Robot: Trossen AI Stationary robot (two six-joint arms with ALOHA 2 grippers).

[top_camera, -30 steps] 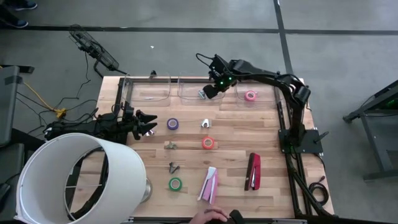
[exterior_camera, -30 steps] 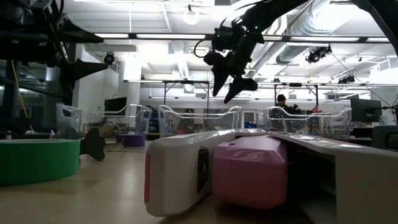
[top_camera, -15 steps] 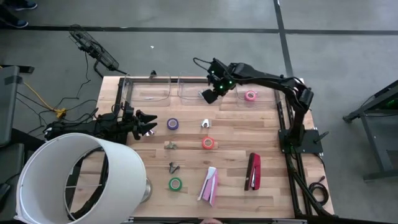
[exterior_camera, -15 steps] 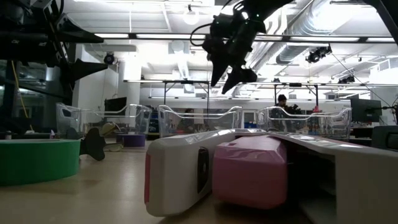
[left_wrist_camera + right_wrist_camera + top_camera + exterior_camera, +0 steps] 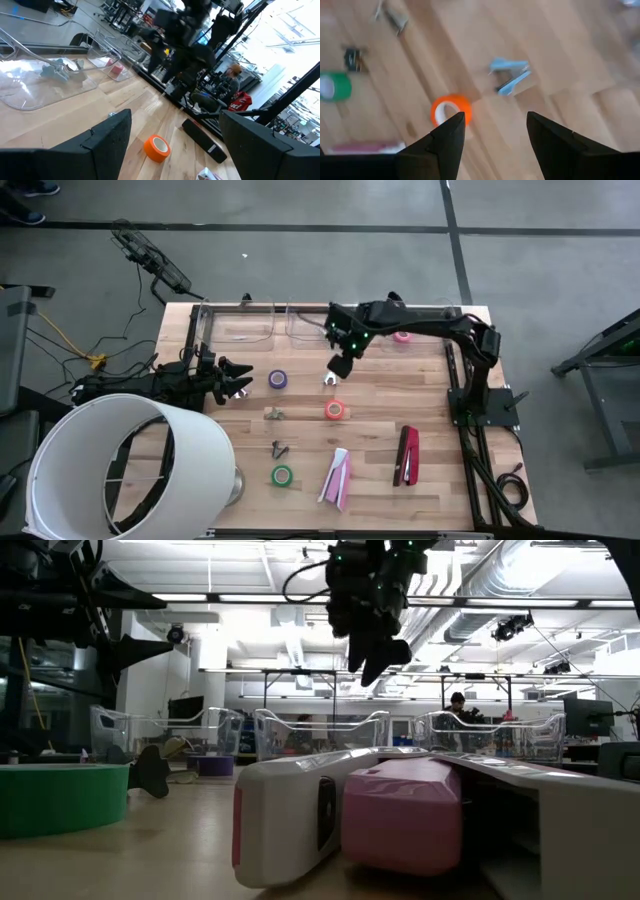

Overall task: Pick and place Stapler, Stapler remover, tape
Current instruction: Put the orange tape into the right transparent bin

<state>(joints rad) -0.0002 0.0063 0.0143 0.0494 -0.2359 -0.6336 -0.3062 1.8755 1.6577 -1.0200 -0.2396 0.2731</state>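
Since a second ago your right gripper (image 5: 339, 366) has swung off the clear bins (image 5: 300, 325) at the table's 12 o'clock edge and out over open wood, toward table centre. Its fingers are spread apart with nothing between them; the right wrist view shows the gap clearly.

No readable brand, label or writing on anything in view.

Relative to that gripper: the light blue stapler remover (image 5: 329, 379) sits just beside it at about 7 o'clock, lying on the wood, not touched. The red-orange tape (image 5: 335, 410) lies further out at 6 o'clock. In the right wrist view both show between and beyond the fingertips: stapler remover (image 5: 509, 78), tape (image 5: 449, 109).

Other task items, high view:
- purple tape (image 5: 278, 380), 9 o'clock of the stapler remover, near the left gripper
- pink tape (image 5: 402, 334), inside the bin at the table's 1 o'clock corner
- green tape (image 5: 282, 475), near the 6 o'clock edge
- pink-and-white stapler (image 5: 336, 477), just beside the green roll at its 3 o'clock
- red stapler (image 5: 408, 456), lying lengthwise toward 5 o'clock
- two small dark metal removers (image 5: 279, 448) and (image 5: 274, 414), between the purple and green rolls

Your left gripper (image 5: 238, 380) waits at the table's 9 o'clock edge, fingers spread, empty.
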